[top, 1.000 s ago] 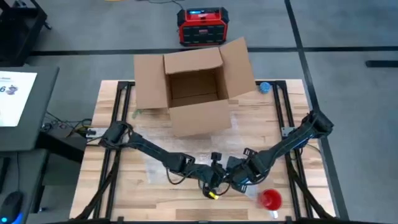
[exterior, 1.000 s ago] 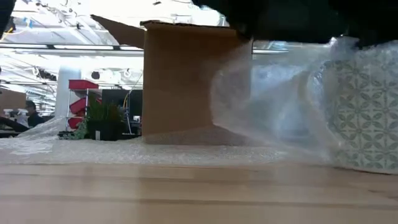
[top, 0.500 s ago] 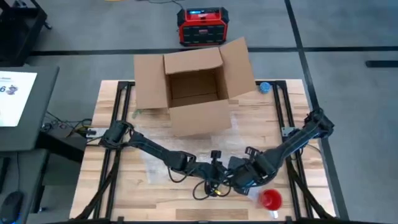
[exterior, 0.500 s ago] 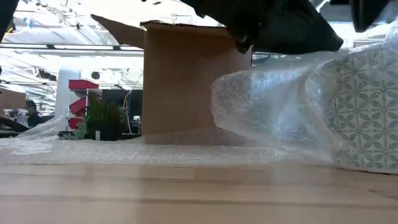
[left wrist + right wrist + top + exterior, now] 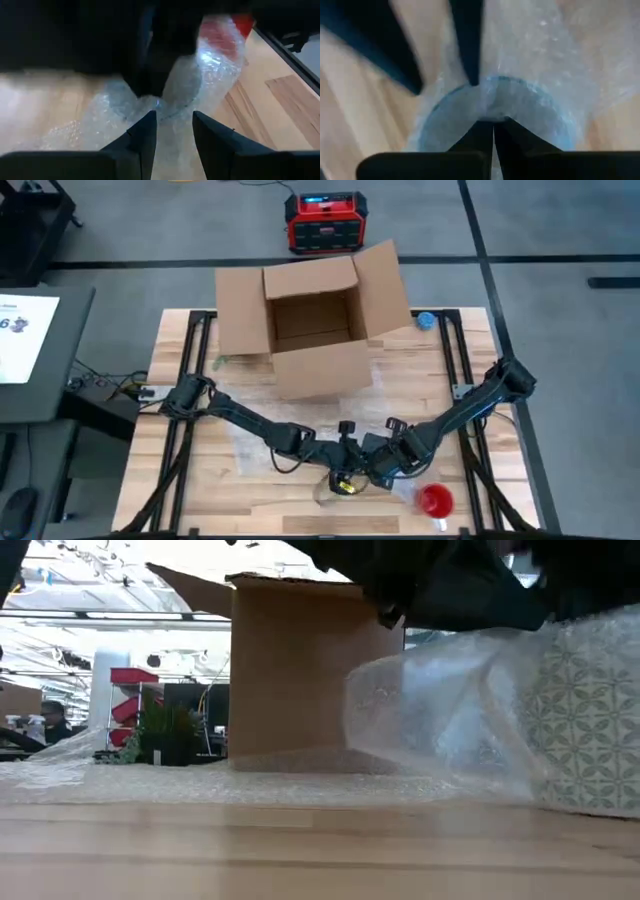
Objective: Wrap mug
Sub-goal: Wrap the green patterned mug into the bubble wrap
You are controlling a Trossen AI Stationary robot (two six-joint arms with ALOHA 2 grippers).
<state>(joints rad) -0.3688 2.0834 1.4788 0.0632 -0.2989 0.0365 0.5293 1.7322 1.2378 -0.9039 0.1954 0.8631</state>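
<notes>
Both grippers meet at the table's near edge, over the mug (image 5: 590, 720) (green-patterned, swathed in bubble wrap (image 5: 440, 720)). The right gripper (image 5: 493, 131) is clenched on the wrap at the mug's rim; the left gripper (image 5: 174, 132) hangs just beside it, fingers parted. The cardboard box (image 5: 315, 320) stands well behind.

The only readable mark is a large dark "6" on the white sheet (image 5: 22, 330) lying on the grey stand at the left edge of the high view, beside the bench; the smaller print next to it is too small to read. The red unit (image 5: 324, 222) on the floor shows no legible lettering.
</notes>
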